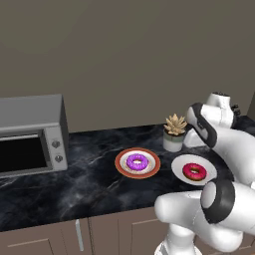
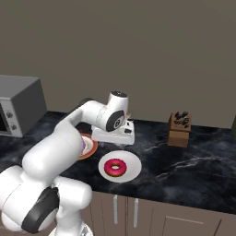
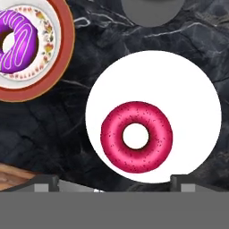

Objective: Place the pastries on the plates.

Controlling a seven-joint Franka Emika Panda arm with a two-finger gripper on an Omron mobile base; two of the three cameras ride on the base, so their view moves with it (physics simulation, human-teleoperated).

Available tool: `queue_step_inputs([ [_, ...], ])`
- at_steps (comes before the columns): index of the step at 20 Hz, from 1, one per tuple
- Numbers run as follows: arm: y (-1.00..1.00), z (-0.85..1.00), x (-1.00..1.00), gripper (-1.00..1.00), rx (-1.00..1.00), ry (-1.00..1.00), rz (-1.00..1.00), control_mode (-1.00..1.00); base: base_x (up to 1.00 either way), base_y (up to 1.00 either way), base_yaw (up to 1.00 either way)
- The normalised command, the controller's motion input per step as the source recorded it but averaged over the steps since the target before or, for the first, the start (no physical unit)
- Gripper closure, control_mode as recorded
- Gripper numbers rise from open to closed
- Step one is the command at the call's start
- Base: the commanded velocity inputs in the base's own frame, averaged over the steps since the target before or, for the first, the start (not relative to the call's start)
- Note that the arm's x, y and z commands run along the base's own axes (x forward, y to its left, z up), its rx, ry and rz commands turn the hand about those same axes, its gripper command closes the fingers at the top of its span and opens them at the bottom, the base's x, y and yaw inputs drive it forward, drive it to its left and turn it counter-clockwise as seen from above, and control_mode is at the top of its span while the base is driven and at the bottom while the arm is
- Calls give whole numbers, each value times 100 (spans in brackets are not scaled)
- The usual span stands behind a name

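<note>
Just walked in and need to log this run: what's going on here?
The robot arm is putting donuts on plates, and both now lie plated on the black counter: the purple donut on the orange-rimmed plate, the red-pink donut on the white plate. The gripper hovers above the white plate, open, holding nothing.

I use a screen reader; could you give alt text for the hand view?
A red-pink frosted ring donut lies on a plain white round plate on dark marbled counter. Upper left, a purple frosted donut sits on an orange-rimmed plate.
</note>
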Motion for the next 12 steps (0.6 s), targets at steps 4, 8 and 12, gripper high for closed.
queue_step_inputs([
  [4, 61, 40, -8, -100, 0, 0, -12, -100, 0, 0, 0],
  [8, 65, 40, -32, -100, 0, 1, -14, -100, 0, 0, 0],
  [12, 63, 37, -57, -100, 0, 0, -7, -100, 0, 0, 0],
])
